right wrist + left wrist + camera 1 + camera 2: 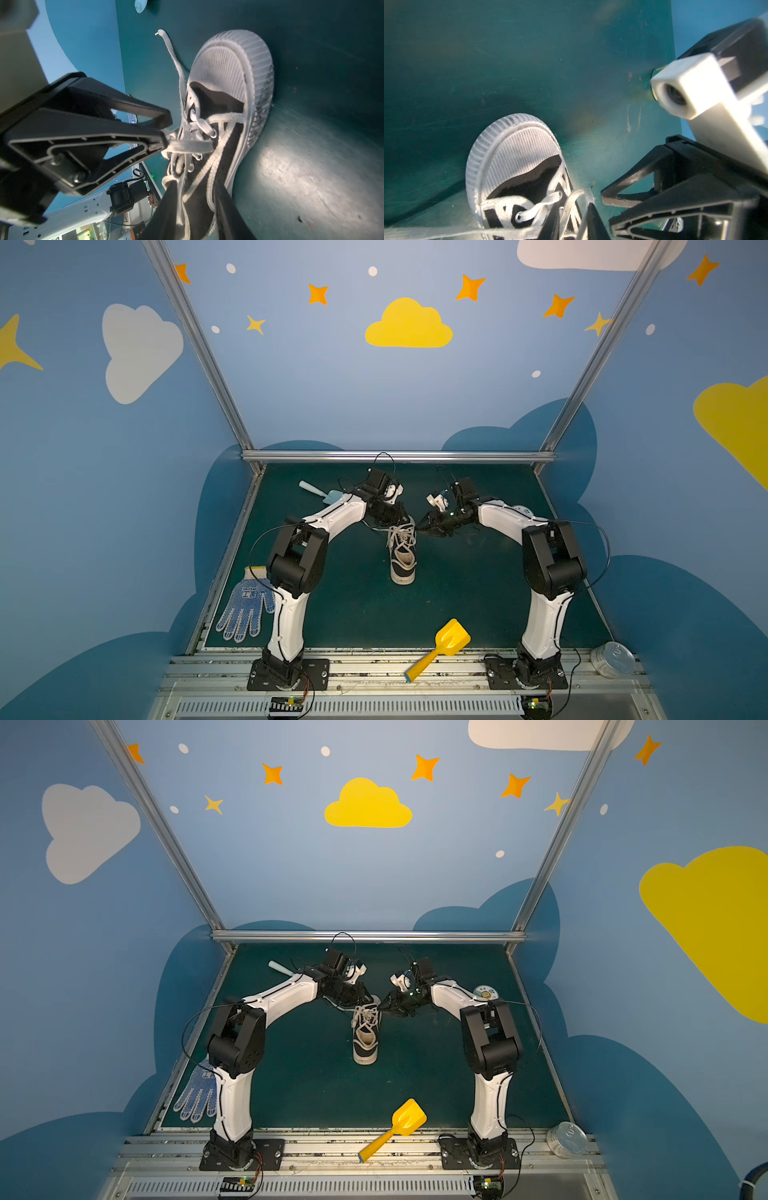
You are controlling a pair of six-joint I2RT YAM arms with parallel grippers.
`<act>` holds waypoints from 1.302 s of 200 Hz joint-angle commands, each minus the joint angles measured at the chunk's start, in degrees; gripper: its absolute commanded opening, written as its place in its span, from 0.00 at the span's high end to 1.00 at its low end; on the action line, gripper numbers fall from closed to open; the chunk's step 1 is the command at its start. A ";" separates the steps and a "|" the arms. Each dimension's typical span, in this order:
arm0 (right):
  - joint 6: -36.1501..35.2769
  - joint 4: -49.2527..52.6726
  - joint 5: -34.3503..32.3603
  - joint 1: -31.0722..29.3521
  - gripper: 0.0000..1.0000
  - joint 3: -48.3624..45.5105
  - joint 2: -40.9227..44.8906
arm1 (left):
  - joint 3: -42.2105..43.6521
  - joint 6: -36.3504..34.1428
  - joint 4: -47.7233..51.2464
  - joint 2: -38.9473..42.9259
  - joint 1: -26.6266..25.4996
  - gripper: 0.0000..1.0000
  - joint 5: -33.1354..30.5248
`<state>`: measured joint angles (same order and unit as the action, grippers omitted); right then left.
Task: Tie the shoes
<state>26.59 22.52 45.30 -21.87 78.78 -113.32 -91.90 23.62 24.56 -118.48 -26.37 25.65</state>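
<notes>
left hand (166,135) pinching a lace (187,144) (pulled flat) | right hand (194,187) partly open, seemingly astride sneaker (228,68) laces

The sneaker (233,135) is done in black canvas with a white ribbed toe cap (224,68) and cream laces (191,144), right at the black fingers (93,128). The mat (311,155) is coloured dark green.

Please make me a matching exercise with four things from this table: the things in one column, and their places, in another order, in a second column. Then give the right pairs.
Things:
1. sneaker
2. yellow scoop
3. dotted work glove
4. silver can

Places:
A. near right corner, off the green mat
B. near left, at the mat's edge
C. middle of the mat
D. near side, middle, handle lying over the metal rail

Pairs: 1-C, 2-D, 3-B, 4-A
</notes>
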 commanded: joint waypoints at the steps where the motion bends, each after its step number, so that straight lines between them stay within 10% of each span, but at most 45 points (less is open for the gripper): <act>1: 0.04 -1.23 0.83 -0.45 0.68 2.02 -1.40 | 0.84 -0.02 -0.57 2.37 0.24 0.81 0.54; 260: 5.23 -7.67 -1.79 0.08 0.76 -0.15 -2.00 | 7.62 1.86 -1.97 5.45 0.90 0.91 1.51</act>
<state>31.99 14.15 43.99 -22.13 79.57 -118.37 -86.15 25.23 22.55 -114.48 -25.69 26.20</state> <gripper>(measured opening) 0.234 0.087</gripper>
